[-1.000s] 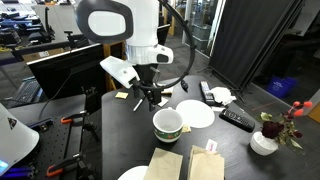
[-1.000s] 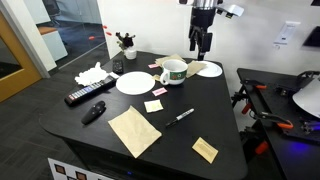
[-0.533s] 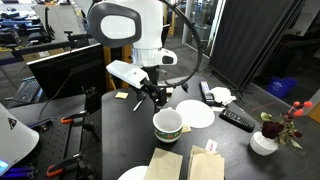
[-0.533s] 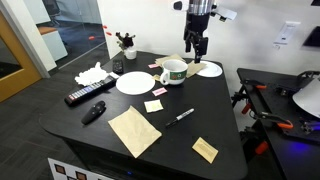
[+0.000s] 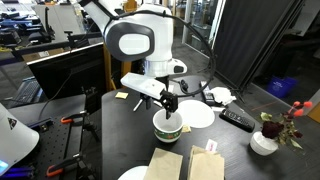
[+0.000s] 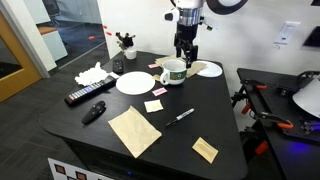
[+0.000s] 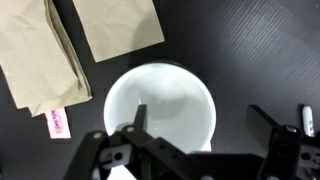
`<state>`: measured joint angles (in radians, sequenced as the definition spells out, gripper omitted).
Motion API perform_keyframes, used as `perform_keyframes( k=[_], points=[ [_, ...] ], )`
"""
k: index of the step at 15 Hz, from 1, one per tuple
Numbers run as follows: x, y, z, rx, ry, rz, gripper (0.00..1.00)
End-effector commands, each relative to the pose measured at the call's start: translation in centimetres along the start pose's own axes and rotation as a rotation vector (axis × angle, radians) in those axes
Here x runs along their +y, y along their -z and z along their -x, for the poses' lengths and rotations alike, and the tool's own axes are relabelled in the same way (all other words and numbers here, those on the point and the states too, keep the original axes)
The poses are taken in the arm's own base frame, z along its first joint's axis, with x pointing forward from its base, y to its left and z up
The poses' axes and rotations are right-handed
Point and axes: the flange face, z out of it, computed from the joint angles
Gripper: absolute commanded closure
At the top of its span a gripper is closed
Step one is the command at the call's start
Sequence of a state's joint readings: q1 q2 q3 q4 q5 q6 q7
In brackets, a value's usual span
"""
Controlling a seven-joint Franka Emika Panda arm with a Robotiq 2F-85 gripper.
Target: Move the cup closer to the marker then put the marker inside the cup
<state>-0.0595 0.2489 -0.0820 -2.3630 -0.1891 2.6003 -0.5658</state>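
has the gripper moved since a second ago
Yes. In an exterior view the gripper has shifted from beside the cup to directly above it.

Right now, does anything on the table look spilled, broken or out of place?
Nothing stands out. The white cup with the green band stands upright and empty, the slim dark marker lies flat apart from it, and the open claw hangs above the cup.

Setting: a robotics lab. Indicators: a black bench [image 6: 215, 120] fitted with orange-handled clamps [image 6: 262, 90], a monitor [image 5: 62, 66], a black curtain [image 5: 250, 40], and glass partitions [image 6: 75, 25].
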Motion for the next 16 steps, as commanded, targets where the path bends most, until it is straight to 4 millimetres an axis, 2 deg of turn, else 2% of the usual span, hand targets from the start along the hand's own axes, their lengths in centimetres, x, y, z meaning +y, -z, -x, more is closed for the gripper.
perform_keyframes(
  k=[1, 8, 9, 10, 11, 16],
  points=[
    [0.7, -1.6, -1.0, 0.023, 0.064, -0.015, 0.00],
    [-0.3, -4.2, -1.5, 0.005, 0.150, -0.083, 0.00],
    [-0.4, -4.5, -1.6, 0.006, 0.159, -0.089, 0.25],
    [-0.6, -4.7, -1.7, 0.003, 0.164, -0.093, 0.26],
    [-0.7, -4.9, -1.7, 0.002, 0.173, -0.100, 0.32],
    [-0.9, -5.7, -2.1, 0.006, 0.194, -0.124, 0.71]
  ],
)
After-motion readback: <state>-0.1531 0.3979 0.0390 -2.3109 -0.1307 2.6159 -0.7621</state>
